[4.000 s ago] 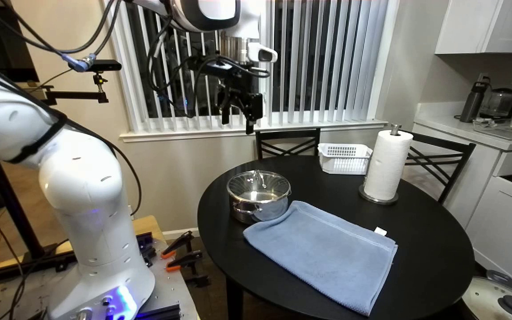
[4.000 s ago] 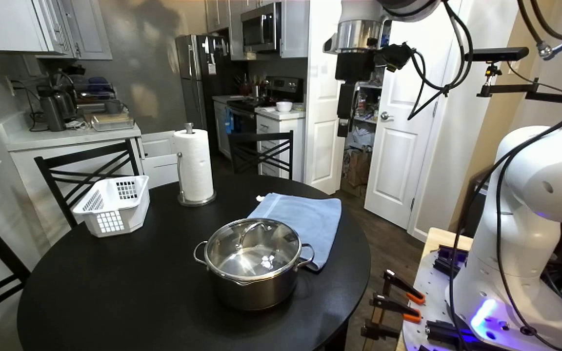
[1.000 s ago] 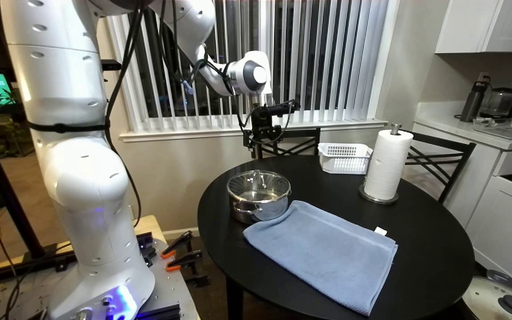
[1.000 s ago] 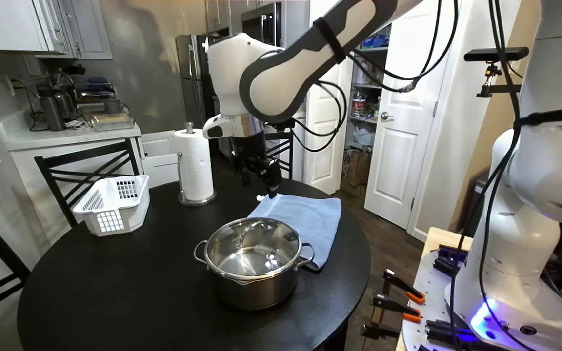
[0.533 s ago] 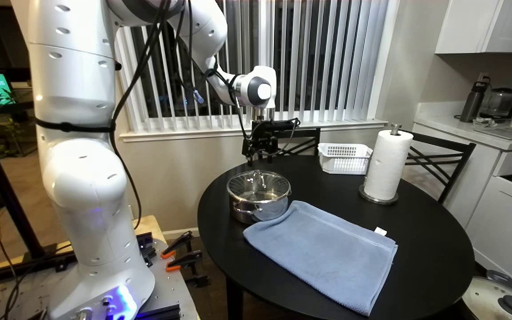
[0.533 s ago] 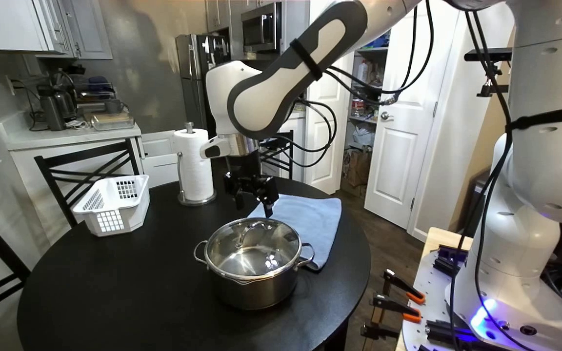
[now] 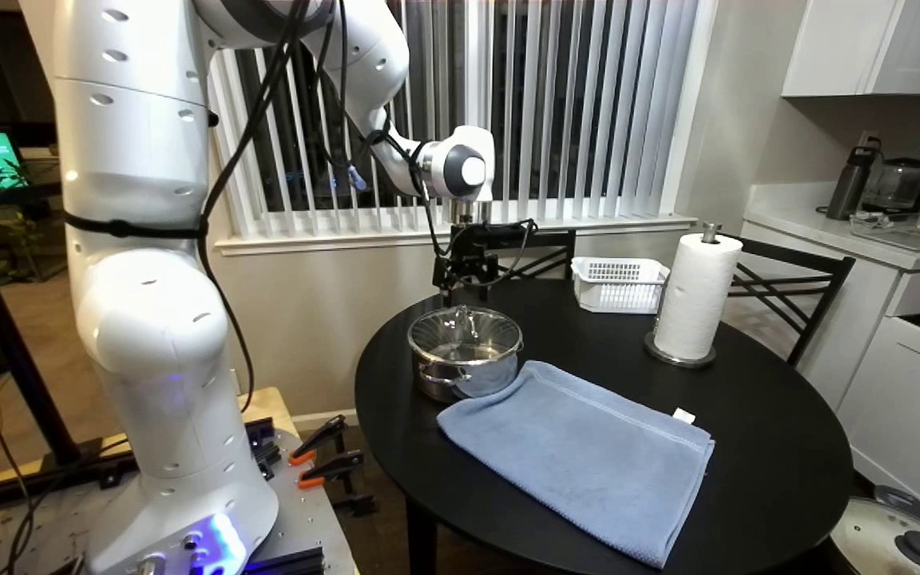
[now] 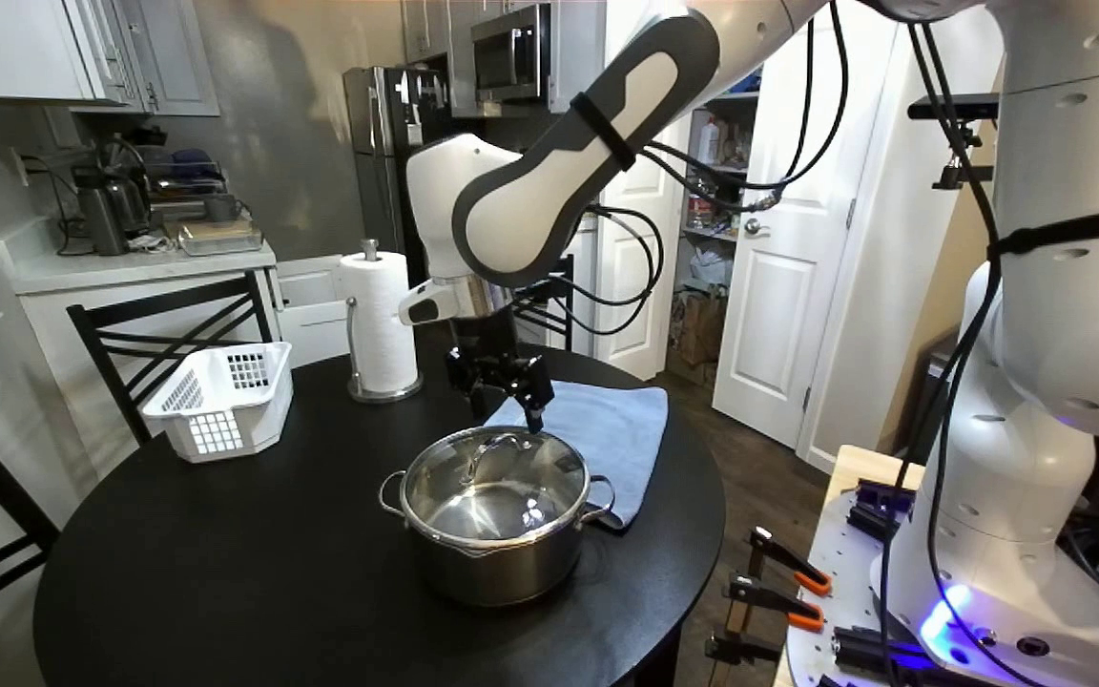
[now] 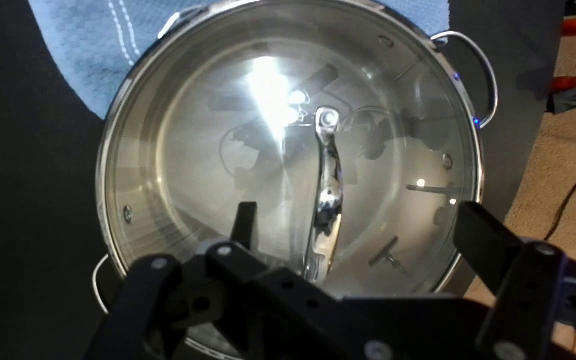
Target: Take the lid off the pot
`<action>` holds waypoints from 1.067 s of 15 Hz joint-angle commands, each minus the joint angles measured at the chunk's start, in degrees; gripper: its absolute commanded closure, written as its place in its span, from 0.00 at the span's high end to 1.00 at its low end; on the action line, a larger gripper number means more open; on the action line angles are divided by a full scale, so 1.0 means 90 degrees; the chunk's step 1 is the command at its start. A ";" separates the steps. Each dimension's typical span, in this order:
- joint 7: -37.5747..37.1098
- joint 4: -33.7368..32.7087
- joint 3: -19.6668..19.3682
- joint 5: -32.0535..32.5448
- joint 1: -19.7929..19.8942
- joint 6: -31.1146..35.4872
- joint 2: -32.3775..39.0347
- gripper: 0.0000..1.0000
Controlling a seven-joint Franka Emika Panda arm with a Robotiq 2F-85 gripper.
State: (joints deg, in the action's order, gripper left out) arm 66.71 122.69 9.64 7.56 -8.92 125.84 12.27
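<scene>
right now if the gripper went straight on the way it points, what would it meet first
Probably the lid: the open gripper points down over it, and in the wrist view the handle shows between its fingers. Depth leaves unclear which part comes first.

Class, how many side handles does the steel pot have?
2: in an exterior view, one handle at picture left of the pot, another handle at picture right. None seems hidden.
</scene>
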 commanded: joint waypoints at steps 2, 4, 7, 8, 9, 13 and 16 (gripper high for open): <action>-0.1627 0.0300 -0.0196 0.1053 -0.0096 0.0311 0.0045 1.00; -0.2045 0.0261 -0.0150 0.1176 -0.0071 0.0164 0.0084 1.00; -0.2164 0.0188 -0.0029 0.0979 -0.0022 0.0099 0.0103 1.00; -0.2153 0.0169 0.0007 0.0901 -0.0009 0.0084 0.0104 1.00; -0.2129 0.0156 0.0034 0.0830 0.0002 0.0061 0.0110 1.00; -0.1862 0.0080 0.0157 0.0364 0.0065 0.0040 0.0157 1.00; -0.1730 0.0030 0.0206 0.0020 0.0112 0.0045 0.0227 1.00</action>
State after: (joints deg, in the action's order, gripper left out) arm 48.96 123.76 10.44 10.86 -9.21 126.75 13.59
